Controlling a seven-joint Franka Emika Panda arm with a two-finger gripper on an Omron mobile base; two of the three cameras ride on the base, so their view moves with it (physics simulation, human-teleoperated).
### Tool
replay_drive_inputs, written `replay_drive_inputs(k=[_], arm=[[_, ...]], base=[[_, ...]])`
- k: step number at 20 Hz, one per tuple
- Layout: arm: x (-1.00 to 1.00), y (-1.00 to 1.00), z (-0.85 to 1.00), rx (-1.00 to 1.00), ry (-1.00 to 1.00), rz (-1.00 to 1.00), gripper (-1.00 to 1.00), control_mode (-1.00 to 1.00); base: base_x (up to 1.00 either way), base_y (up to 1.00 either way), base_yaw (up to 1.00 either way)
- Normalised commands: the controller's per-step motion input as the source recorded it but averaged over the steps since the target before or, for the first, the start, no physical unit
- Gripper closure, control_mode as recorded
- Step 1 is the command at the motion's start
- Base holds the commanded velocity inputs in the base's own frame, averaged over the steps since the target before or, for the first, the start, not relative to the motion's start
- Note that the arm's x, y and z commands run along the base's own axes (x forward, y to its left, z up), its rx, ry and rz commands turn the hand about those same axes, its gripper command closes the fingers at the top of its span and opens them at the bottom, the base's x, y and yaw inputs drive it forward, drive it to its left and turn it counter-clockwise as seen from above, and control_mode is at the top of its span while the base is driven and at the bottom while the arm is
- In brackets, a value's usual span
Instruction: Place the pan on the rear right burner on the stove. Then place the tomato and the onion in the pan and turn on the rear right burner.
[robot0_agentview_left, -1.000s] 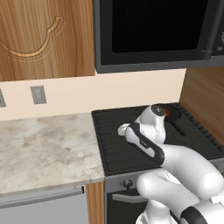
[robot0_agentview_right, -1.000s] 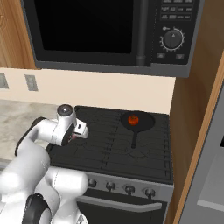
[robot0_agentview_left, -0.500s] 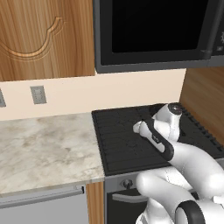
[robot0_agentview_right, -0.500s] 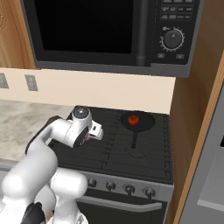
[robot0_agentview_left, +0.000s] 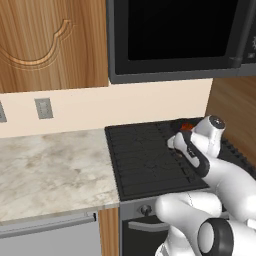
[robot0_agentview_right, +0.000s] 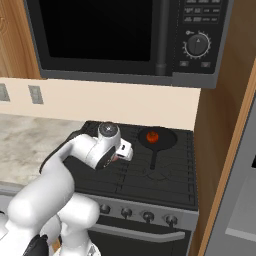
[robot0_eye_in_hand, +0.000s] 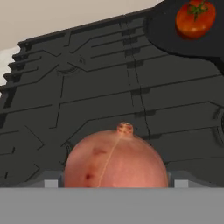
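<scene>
At bottom centre of your hand view the onion (robot0_eye_in_hand: 116, 158) sits gripped between wide-set jaws. Beyond it, open stove (robot0_eye_in_hand: 100, 83) grates run to the frame's upper left. Upper right, the tomato (robot0_eye_in_hand: 195, 18) rests inside the pan (robot0_eye_in_hand: 175, 35), near its rim.

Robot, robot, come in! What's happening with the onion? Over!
Fingers hold the onion, over the stove. Tomato sits in the pan on the rear right burner. Nothing in the way. Over.
</scene>
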Motion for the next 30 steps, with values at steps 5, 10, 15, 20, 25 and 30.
replay_drive_inputs(k=[5, 10, 15, 20, 25, 30], arm=[[0.0, -0.07, 0.21, -0.01, 0.0, 0.0, 1.0, -1.0], [0.05, -0.06, 0.19, -0.04, 0.01, -0.01, 1.0, -1.0], [0.2, -0.1, 0.21, -0.09, 0.05, -0.05, 1.0, -1.0], [0.61, -0.18, 0.15, -0.06, 0.04, -0.08, 1.0, -1.0], [0.96, -0.31, 0.02, -0.01, 0.03, -0.1, 1.0, -1.0], [0.72, -0.39, 0.0, 0.0, 0.04, -0.09, 1.0, -1.0]], base=[[0.0, 0.0, 0.0], [0.0, 0.0, 0.0], [0.0, 0.0, 0.0], [0.0, 0.0, 0.0], [0.0, 0.0, 0.0], [0.0, 0.0, 0.0]])
